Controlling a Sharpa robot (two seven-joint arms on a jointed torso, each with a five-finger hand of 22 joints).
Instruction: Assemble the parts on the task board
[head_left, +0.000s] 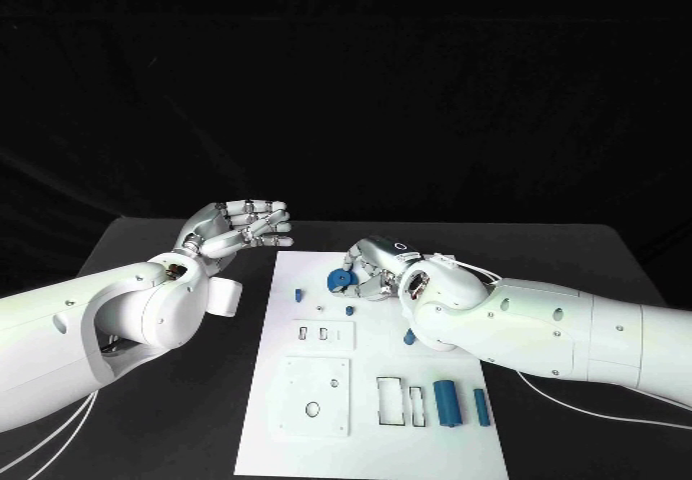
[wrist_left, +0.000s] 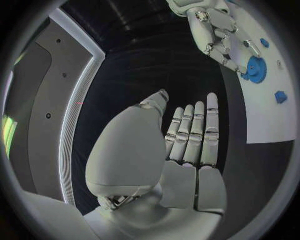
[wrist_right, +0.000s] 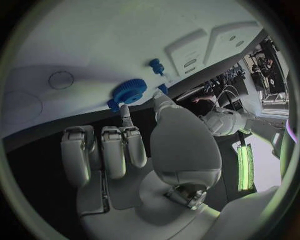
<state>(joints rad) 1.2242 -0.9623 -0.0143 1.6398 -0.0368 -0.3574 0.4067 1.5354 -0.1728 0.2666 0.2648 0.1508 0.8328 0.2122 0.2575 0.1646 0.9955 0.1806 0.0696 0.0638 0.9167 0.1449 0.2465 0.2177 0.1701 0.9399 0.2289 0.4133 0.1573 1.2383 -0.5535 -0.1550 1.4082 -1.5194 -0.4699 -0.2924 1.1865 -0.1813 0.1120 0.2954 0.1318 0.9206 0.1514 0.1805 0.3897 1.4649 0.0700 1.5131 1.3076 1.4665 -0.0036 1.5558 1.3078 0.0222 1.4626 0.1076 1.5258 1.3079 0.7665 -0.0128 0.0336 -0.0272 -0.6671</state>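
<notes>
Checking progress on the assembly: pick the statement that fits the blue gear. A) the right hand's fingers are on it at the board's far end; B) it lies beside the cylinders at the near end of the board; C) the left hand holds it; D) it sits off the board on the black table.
A: the right hand has its fingertips on the blue gear, over the task board; the left hand holds nothing.
</notes>
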